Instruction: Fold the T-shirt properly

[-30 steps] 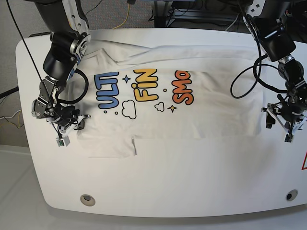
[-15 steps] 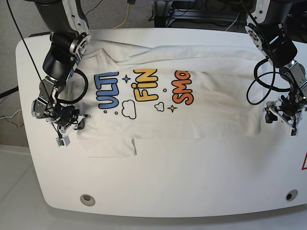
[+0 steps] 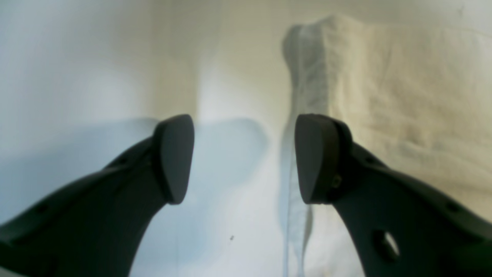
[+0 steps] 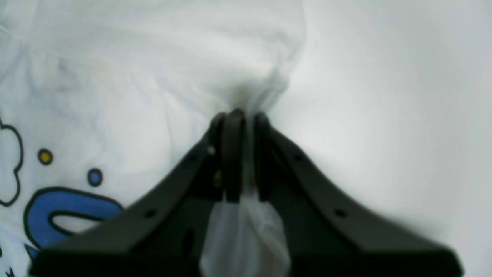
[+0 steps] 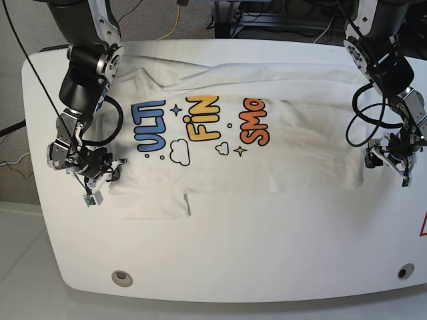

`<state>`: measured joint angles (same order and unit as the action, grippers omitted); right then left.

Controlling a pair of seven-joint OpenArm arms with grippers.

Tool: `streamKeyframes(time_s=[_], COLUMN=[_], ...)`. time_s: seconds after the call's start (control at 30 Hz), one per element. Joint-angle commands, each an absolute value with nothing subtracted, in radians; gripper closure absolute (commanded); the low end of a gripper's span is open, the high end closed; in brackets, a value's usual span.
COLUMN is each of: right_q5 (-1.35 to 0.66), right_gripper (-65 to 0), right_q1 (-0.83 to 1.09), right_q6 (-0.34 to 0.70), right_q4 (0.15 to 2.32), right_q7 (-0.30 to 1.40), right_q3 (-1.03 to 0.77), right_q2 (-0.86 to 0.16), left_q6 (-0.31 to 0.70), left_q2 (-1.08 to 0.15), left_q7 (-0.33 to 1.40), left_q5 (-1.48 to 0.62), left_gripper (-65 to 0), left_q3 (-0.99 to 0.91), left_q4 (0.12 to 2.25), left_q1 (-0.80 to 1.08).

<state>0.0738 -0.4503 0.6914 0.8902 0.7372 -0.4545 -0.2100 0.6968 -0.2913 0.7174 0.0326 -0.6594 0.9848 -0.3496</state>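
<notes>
The white T-shirt lies spread across the table, its blue, yellow and orange cartoon words facing up, with its far edge folded inward. In the base view my right gripper is at the shirt's left edge. The right wrist view shows this gripper shut on a pinch of white T-shirt fabric. My left gripper is at the shirt's right edge. In the left wrist view it stands open over bare table, with the T-shirt hem beside one finger.
The white table has round holes near its front corners. A red mark sits at the right edge. Cables and equipment lie behind the far edge.
My left gripper has moved toward the far side and slightly closer to the shirt's right edge, still open. My right gripper has barely shifted and keeps its pinch.
</notes>
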Motion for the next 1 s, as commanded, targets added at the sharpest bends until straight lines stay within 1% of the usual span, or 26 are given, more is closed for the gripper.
streamKeyframes(time_s=[0.0, 0.5, 0.97], right_q5=[0.111, 0.11, 0.11], right_gripper=[-5.8, -5.8, -5.8], right_q1=[-0.444, -0.441, -0.44], right_q6=[0.698, 0.698, 0.698], right_q4=[0.885, 0.885, 0.885], right_q7=[0.797, 0.797, 0.797], right_q3=[-0.45, -0.452, -0.453], right_q2=[-0.208, -0.208, -0.209], left_q6=[0.698, 0.698, 0.698], left_q2=[-0.298, -0.288, -0.229], left_q7=[0.719, 0.736, 0.733], left_q5=[-0.002, -0.03, -0.031], left_gripper=[-39.3, -39.3, -39.3], left_q3=[-0.661, -0.656, -0.656], left_q4=[1.0, 1.0, 1.0], left_q1=[-0.389, -0.401, -0.4])
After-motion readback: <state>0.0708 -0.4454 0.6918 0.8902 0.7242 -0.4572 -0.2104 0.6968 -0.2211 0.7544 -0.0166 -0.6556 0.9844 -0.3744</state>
